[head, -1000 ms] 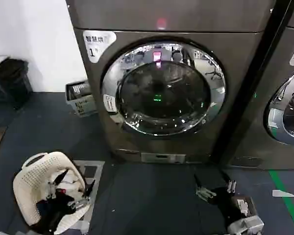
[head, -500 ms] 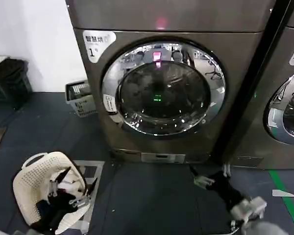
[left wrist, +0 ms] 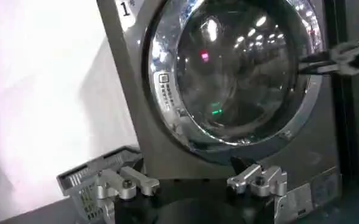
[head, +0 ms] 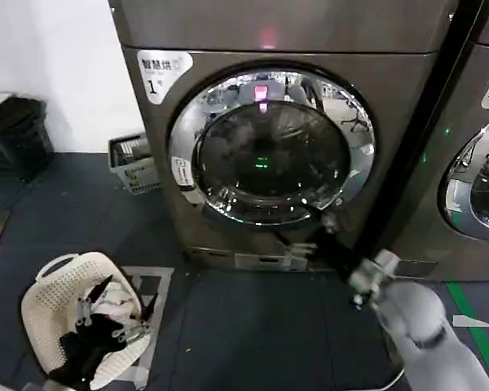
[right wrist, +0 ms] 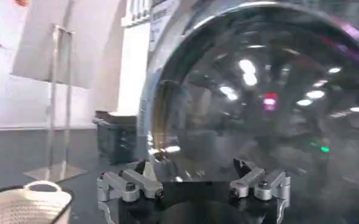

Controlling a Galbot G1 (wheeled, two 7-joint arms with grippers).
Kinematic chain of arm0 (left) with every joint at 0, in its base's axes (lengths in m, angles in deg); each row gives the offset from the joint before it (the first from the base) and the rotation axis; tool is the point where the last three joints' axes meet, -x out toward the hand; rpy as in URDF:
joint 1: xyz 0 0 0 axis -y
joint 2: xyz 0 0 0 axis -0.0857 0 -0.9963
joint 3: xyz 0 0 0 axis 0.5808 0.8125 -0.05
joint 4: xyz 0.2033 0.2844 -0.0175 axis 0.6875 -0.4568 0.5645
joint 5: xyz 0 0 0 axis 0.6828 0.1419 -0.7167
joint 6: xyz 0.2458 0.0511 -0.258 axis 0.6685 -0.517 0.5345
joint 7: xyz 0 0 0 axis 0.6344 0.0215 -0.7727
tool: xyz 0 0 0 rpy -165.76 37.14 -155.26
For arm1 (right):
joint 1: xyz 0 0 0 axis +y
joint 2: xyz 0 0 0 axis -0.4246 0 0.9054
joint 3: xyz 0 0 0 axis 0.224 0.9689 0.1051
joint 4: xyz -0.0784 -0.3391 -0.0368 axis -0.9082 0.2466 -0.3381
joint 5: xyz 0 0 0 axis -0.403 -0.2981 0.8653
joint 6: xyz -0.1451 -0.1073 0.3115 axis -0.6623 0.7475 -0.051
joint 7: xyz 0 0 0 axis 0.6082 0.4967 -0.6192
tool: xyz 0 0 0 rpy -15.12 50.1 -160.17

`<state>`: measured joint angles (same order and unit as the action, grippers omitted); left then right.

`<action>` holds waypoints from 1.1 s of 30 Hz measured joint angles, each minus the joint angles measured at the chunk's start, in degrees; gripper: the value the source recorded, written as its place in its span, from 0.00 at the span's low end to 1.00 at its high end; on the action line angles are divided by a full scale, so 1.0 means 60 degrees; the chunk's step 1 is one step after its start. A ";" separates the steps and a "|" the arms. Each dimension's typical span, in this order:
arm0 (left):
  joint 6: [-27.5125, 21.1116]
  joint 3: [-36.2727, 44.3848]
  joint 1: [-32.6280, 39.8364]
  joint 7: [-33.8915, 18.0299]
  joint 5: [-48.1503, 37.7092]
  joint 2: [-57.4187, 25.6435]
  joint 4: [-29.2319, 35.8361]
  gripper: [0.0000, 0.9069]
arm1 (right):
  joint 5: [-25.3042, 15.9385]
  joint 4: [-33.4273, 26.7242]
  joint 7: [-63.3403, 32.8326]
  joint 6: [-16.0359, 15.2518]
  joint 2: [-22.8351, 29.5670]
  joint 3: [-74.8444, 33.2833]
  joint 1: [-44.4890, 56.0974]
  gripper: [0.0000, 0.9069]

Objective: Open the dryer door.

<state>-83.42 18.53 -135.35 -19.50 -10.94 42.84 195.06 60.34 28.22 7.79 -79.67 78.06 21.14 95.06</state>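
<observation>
The dryer door (head: 270,147) is a big round chrome-rimmed door with dark glass, lying flush in the bronze-grey machine front. My right gripper (head: 314,234) is open, just in front of the door's lower right rim, nothing between its fingers. The right wrist view has the chrome rim and dark glass (right wrist: 258,103) close ahead of that open gripper (right wrist: 194,176). My left gripper (head: 107,324) hangs low at the left, open over a white laundry basket (head: 57,289). From the left wrist, the dryer door (left wrist: 234,67) lies beyond the open left gripper (left wrist: 192,178).
A second bronze-grey machine (head: 481,179) stands close on the right, a dark gap between the two. A grey crate (head: 134,163) sits by the wall left of the dryer, a black bin (head: 12,134) farther left. Green tape (head: 473,326) marks the dark floor.
My right arm has risen from near the floor at the lower right up and forward to the door's lower right rim. The left arm has stayed over the basket.
</observation>
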 joint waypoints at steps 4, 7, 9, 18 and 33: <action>0.0033 0.0098 -0.0021 0.0087 0.0132 0.0024 -0.0004 1.00 | -0.0075 -0.0804 0.0004 0.0026 0.0482 0.0703 -0.0896 1.00; 0.0035 0.0106 -0.0014 0.0106 0.0178 0.0023 -0.0034 1.00 | -0.0318 -0.1283 0.0092 0.0106 0.0831 0.1023 -0.1355 1.00; 0.0061 0.0117 -0.0004 0.0153 0.0259 0.0024 -0.0083 1.00 | -0.0425 -0.1542 0.0123 0.0171 0.1003 0.1192 -0.1545 1.00; 0.0023 0.0130 -0.0020 0.0179 0.0308 0.0059 -0.0099 1.00 | -0.0504 -0.2395 0.0188 0.0320 0.1680 0.1649 -0.2148 1.00; 0.0041 0.0195 -0.0076 0.0260 0.0522 0.0097 -0.0023 1.00 | -0.0146 -0.3788 0.0331 0.0487 0.2491 0.2050 -0.2887 1.00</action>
<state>-83.17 19.70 -135.80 -17.94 -7.81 43.43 194.93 59.46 5.49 9.77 -76.75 93.00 33.44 77.74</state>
